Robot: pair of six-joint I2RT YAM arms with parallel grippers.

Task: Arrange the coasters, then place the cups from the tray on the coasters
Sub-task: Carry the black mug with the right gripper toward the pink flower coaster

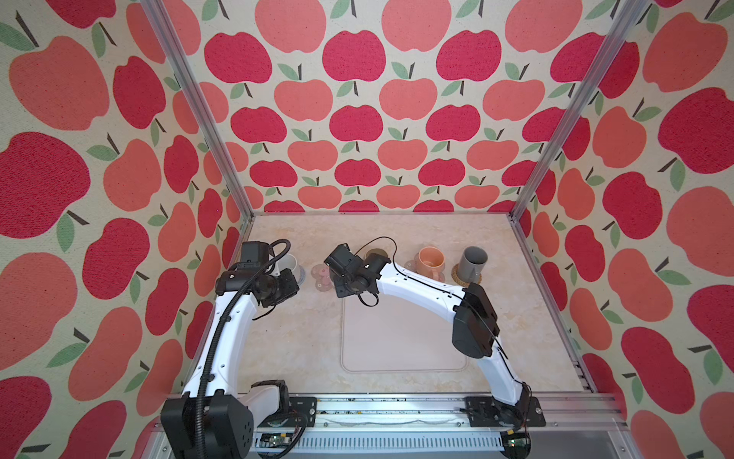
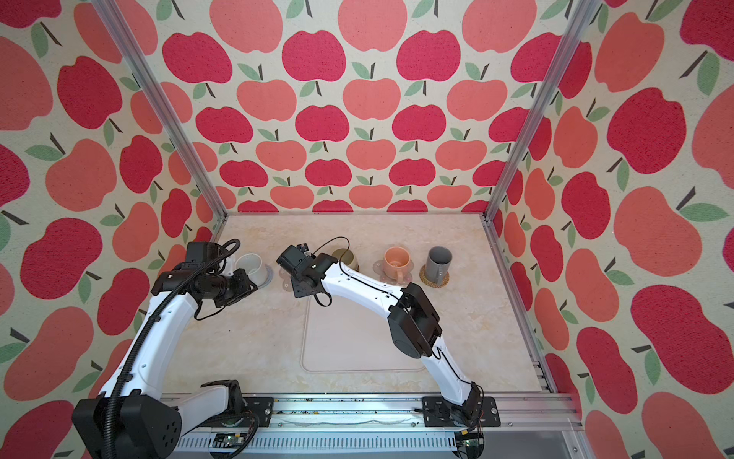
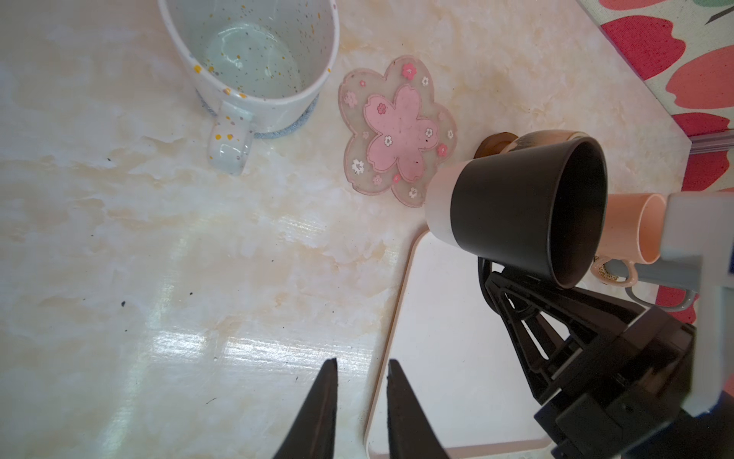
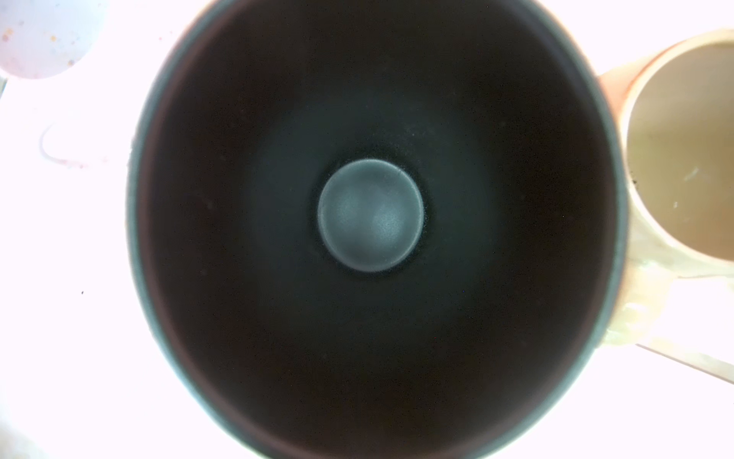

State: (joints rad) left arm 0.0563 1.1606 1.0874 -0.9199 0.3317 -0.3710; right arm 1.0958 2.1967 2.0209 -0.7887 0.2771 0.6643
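Note:
My right gripper (image 3: 501,274) is shut on the black cup (image 3: 528,206), which hangs off the table by the tray's (image 3: 449,337) corner. The cup's pale base is next to a bare pink flower coaster (image 3: 397,127). Seen from the right wrist, the black cup's inside (image 4: 369,222) fills the picture. The white speckled cup (image 3: 254,67) stands on the grey crocheted coaster (image 3: 294,127). My left gripper (image 3: 361,365) is part open and holds nothing, low over the table at the tray's edge. The tray (image 1: 401,349) carries no cups in both top views.
Along the back row, the cream cup (image 2: 345,256) sits on the dark brown coaster (image 3: 492,145). The peach cup (image 1: 431,260) is on a pink flower coaster (image 1: 411,265), and the grey cup (image 1: 472,262) is on the rattan coaster (image 1: 456,278). Apple-print walls enclose the table.

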